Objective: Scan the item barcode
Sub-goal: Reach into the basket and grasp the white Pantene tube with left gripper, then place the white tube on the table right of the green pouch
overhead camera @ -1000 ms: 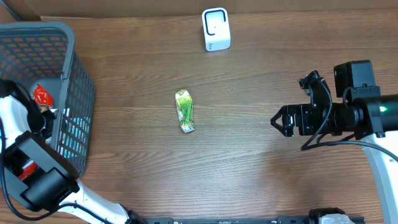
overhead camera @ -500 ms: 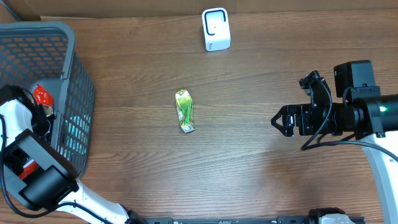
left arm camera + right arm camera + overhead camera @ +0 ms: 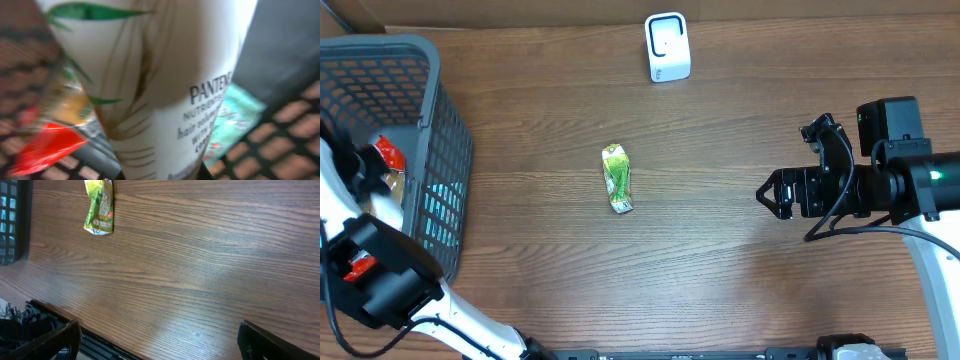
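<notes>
Left tool (image 3: 366, 168) is rising from the basket (image 3: 445, 140), closed on the Pantene tube (image 3: 165, 75); its fingers are hidden behind the tube. A red packet (image 3: 45, 147) and a teal packet (image 3: 235, 115) crowd beside the tube, blurred. Tube's long axis runs top to bottom in the wrist view, leaning slightly, both ends cut off. Barcode side can't be made out. Scanner (image 3: 667, 47) at the desk's (image 3: 720, 280) far edge, well apart. Green packet (image 3: 617, 178) lies mid-desk. Right tool (image 3: 766, 193): jaws wide over bare desk.

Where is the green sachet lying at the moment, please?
In the overhead view, the green sachet lies mid-table, between the grey basket and the right gripper, touching neither.
</notes>
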### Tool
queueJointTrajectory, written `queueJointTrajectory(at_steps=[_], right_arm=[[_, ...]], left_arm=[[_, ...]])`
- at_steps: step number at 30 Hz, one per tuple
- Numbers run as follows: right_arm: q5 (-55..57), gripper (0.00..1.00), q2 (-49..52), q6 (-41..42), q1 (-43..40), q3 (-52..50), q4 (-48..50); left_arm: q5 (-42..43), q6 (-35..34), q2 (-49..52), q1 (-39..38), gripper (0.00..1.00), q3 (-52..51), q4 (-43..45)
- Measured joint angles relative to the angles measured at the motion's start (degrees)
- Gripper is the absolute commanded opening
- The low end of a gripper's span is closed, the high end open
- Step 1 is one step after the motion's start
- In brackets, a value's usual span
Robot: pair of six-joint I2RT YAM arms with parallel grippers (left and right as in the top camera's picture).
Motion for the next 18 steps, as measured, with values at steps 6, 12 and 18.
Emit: queueJointTrajectory(at_steps=[6, 12, 18], right_arm=[[0.04, 1.00, 0.04, 0.00, 0.00, 0.00, 0.15], [0.24, 1.00, 0.02, 0.02, 0.00, 0.00, -0.35], [0.37, 1.00, 0.04, 0.02, 0.00, 0.00, -0.76]], left_arm=[[1.38, -1.11, -0.13, -3.82, 0.04, 21.99, -7.19], [2.51, -1.44, -3.34, -12.48, 0.04, 38.29, -10.03], [3.28, -4.94, -13.79, -26.18, 0.04, 43.80, -14.53]])
